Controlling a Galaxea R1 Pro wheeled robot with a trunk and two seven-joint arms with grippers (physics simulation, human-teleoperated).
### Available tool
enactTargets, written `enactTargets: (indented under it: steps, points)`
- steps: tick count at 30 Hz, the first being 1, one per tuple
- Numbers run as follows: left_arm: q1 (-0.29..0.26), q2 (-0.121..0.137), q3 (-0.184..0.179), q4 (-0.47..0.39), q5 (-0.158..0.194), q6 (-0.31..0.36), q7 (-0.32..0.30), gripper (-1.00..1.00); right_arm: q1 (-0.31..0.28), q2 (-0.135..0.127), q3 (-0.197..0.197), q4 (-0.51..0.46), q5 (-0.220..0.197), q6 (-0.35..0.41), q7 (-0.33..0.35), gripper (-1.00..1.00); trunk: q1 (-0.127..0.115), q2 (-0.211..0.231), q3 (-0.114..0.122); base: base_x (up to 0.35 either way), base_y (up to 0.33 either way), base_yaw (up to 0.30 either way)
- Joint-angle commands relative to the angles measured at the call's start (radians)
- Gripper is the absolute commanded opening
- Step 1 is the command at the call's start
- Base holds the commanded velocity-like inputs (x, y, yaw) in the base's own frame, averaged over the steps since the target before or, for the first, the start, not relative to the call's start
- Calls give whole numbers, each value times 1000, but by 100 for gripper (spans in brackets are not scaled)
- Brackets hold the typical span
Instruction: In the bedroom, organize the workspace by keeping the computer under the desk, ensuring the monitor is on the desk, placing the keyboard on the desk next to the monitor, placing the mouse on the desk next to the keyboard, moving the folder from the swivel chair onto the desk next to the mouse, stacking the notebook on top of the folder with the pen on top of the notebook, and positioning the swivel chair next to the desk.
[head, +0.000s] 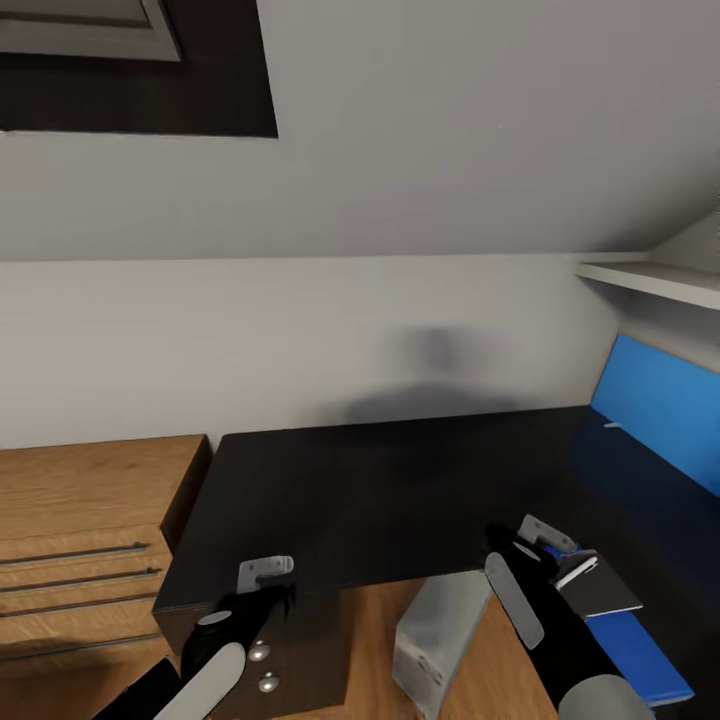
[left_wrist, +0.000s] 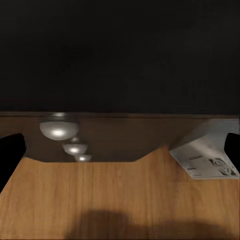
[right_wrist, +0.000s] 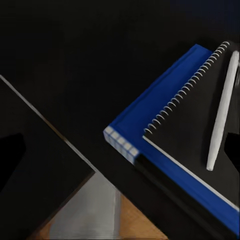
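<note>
3 things sit stacked: the blue folder (right_wrist: 150, 117), the spiral notebook (right_wrist: 192, 135) on top of it, and the white pen (right_wrist: 221, 107) lying along the notebook's dark cover. In the head view this stack (head: 625, 625) sits low at the near right, beside the front edge of the black desk (head: 400, 490); whether it rests on the desk I cannot tell. The grey computer (head: 440, 630) stands on the wooden floor (head: 370, 640), partly under the desk's edge. The right gripper (head: 555, 548) hovers over the stack, and whether it is clenched I cannot tell. The left gripper (head: 265, 572) hangs at the desk's front edge, fingers apart, grasping nothing. 3 round knobs (left_wrist: 59, 130) show below the desk. A wooden dresser (head: 80, 540) stands to the left.
</note>
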Motion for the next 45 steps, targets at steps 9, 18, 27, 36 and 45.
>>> enactTargets:
  steps: [9,18,27,36,45]
  points:
    - [-1,1,-3,-1,5,1,8,100,-1,11,104,-1,12,6,-8,100,0,-1,-2,-319,0,0]
    - [-1,1,-3,5,6,1,9,100,-1,14,145,18,12,6,-4,100,0,-1,-2,-334,0,0]
    - [-1,1,-3,31,4,1,11,100,-1,17,183,31,12,6,-3,100,0,-1,-2,-335,16,0]
    - [-1,2,-1,129,0,-1,11,100,-1,28,284,73,12,4,-1,100,0,-1,-2,-285,198,0]
    - [-1,1,-3,295,0,-4,7,100,0,29,394,224,14,-53,12,100,0,-1,-2,-189,189,0]
